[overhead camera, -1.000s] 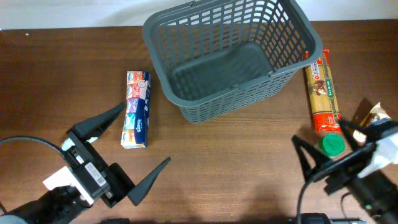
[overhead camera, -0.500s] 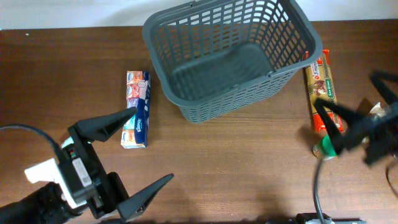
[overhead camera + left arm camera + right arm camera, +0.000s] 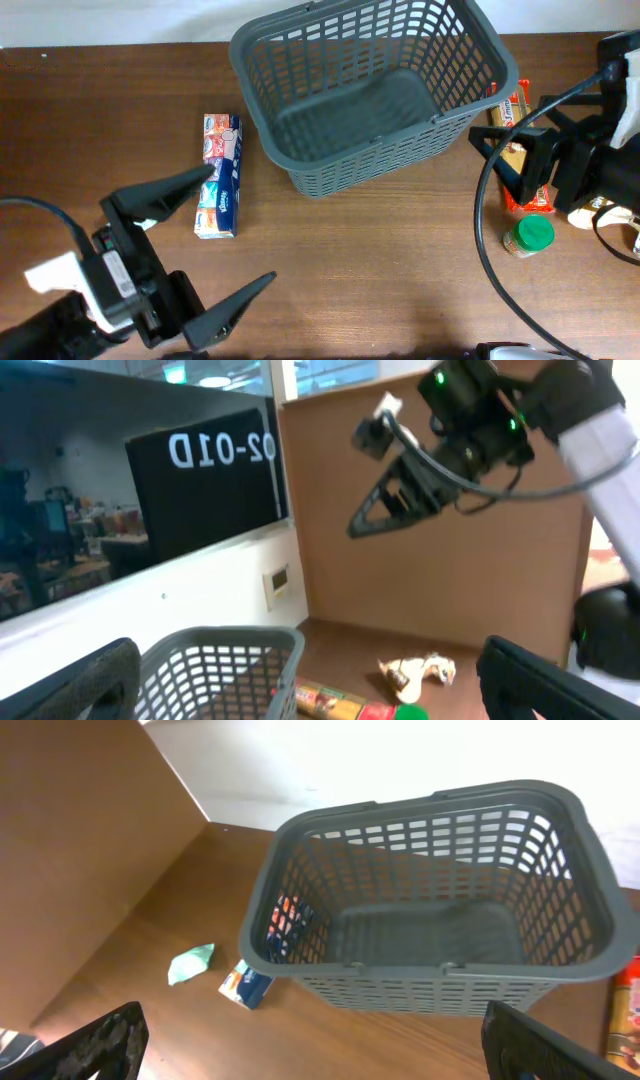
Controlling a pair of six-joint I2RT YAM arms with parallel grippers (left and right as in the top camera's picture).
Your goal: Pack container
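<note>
Container (image 3: pixel 345 168) stands empty, well apart from both parted jaws.

Blue-and-white carton (image 3: pixel 219 190) is lying flat on left of brown table (image 3: pixel 380 260). Orange-red packet (image 3: pixel 510 112) is lying at right, middle hidden. Green-lidded jar (image 3: pixel 529 235) is standing lid-up just beside packet's near end. Crumpled teal scrap (image 3: pixel 191 963) is lying near carton, apart from it. Pale crumpled wrapper (image 3: pixel 420 672) is sitting near packet.

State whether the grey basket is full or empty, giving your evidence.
Empty. The bare floor of the basket shows from overhead; the blue packet and green-lidded jar sit outside it.
</note>
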